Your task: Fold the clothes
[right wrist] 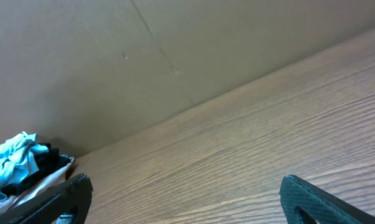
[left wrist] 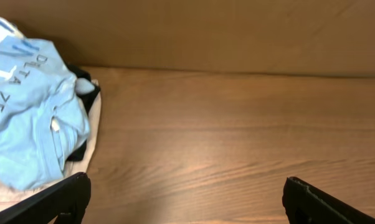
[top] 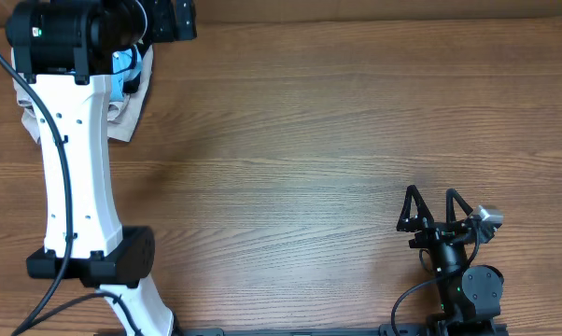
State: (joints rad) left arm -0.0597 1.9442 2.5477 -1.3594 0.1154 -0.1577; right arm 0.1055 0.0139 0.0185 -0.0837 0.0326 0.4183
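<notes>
The light sky-blue T-shirt point(left wrist: 27, 106) lies crumpled on top of a pile at the far left corner of the table, its dark-blue lettering showing. In the overhead view only a bit of the T-shirt point(top: 123, 67) shows beside the left arm. It also shows far off in the right wrist view point(right wrist: 13, 163). My left gripper point(left wrist: 186, 194) is open and empty, high over bare wood just right of the pile; in the overhead view it point(top: 169, 19) is at the top edge. My right gripper point(top: 433, 207) is open and empty at the front right, far from the pile.
A black garment point(left wrist: 83, 78) and a beige garment point(left wrist: 94, 121) lie under the T-shirt; the beige one point(top: 132, 105) shows in the overhead view. A brown cardboard wall point(left wrist: 225, 31) stands along the table's far edge. The wooden table point(top: 337, 140) stretches to the right.
</notes>
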